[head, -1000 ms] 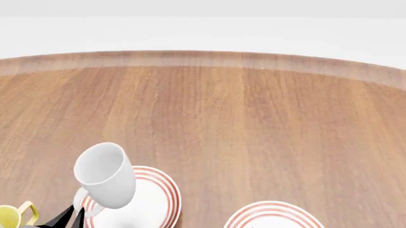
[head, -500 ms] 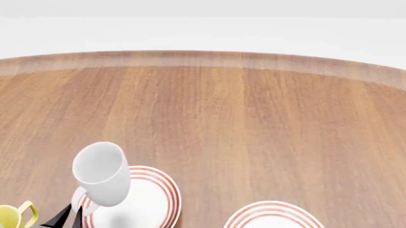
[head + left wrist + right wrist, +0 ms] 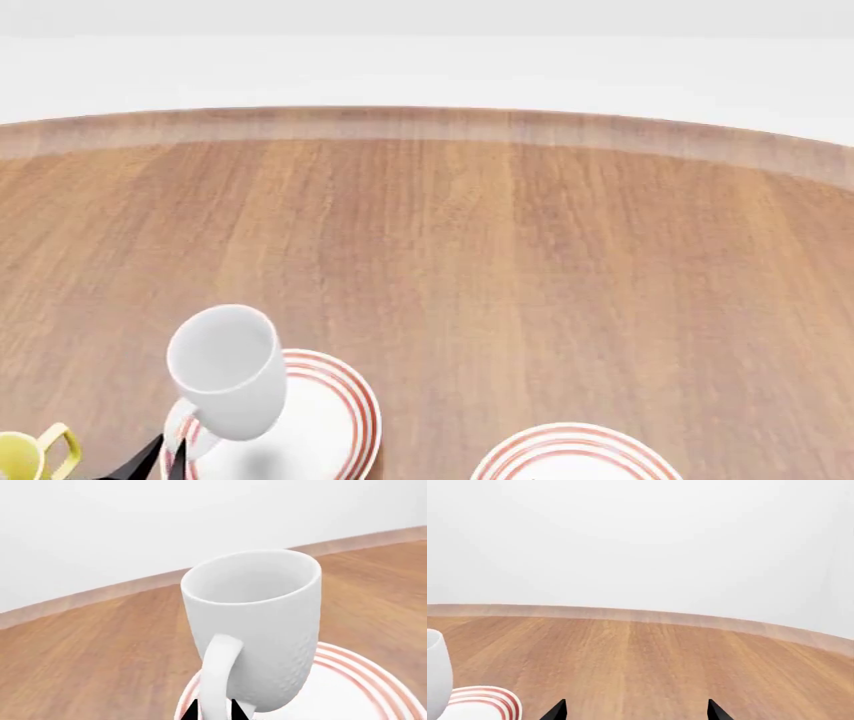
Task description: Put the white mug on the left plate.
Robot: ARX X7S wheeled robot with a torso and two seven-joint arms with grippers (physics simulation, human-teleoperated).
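Observation:
The white mug [image 3: 230, 375] is tall, plain and glossy, tilted, over the left plate [image 3: 320, 425], which has red rings round its rim. My left gripper [image 3: 150, 462] is shut on the mug's loop handle [image 3: 219, 680]; its black fingertips [image 3: 191, 712] sit either side of the handle in the left wrist view, where the mug [image 3: 257, 625] hangs just above the plate [image 3: 353, 690]. My right gripper [image 3: 635, 711] is open and empty above bare wood; the mug's edge [image 3: 435, 675] and the left plate [image 3: 484, 702] show at that view's side.
The second, identical plate [image 3: 577, 455] lies at the front right of the round wooden table [image 3: 507, 250]. A white mug with yellow inside and handle [image 3: 30, 455] stands at the front left, next to my left gripper.
The white mug has moved slightly right and down towards the left plate, still held by its handle. The right arm has not visibly moved.

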